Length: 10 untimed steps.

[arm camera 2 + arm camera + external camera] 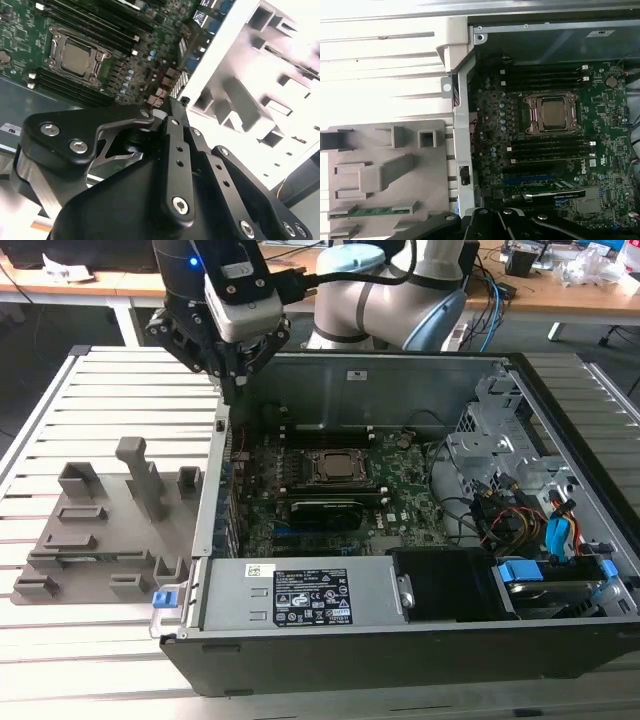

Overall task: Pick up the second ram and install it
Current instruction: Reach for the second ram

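Note:
The second ram (370, 211) is a thin green stick lying in a slot of the grey holder tray (427, 175), outside the computer case. In the exterior view my gripper (234, 388) hangs over the case's wall on that view's left, near the back corner, well above the tray (100, 530). Its black fingers (172, 120) meet at the tips in the second wrist view, shut with nothing seen between them. The motherboard (600, 115) lies inside the case, with long black memory slots (550, 150) on both sides of the processor socket (552, 112).
The open case (330, 595) has a metal side wall (462, 145) between tray and board. A graphics card (555, 195) sits near the slots. Cables and drive cages (520, 510) crowd the exterior view's right. Grey pegs (140, 475) stand up on the tray.

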Motion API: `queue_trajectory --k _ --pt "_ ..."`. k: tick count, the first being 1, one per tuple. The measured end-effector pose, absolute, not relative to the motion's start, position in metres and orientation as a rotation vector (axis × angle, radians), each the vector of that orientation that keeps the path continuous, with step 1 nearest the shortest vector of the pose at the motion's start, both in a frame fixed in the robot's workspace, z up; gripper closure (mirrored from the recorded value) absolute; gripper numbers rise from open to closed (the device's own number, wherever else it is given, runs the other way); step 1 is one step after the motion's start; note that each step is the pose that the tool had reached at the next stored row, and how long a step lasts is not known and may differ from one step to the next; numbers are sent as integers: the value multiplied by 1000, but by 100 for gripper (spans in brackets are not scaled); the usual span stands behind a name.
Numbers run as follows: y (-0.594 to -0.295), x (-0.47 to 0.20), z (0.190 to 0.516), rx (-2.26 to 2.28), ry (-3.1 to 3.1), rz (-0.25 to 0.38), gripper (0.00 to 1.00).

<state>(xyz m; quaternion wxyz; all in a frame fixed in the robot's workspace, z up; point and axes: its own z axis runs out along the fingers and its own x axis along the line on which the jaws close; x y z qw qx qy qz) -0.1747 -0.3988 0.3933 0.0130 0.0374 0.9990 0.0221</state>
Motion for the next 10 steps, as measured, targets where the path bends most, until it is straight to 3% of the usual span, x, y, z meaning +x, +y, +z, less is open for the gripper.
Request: queue_trajectory --k 10 --pt "-399 -216 393 117 3112 69 89"
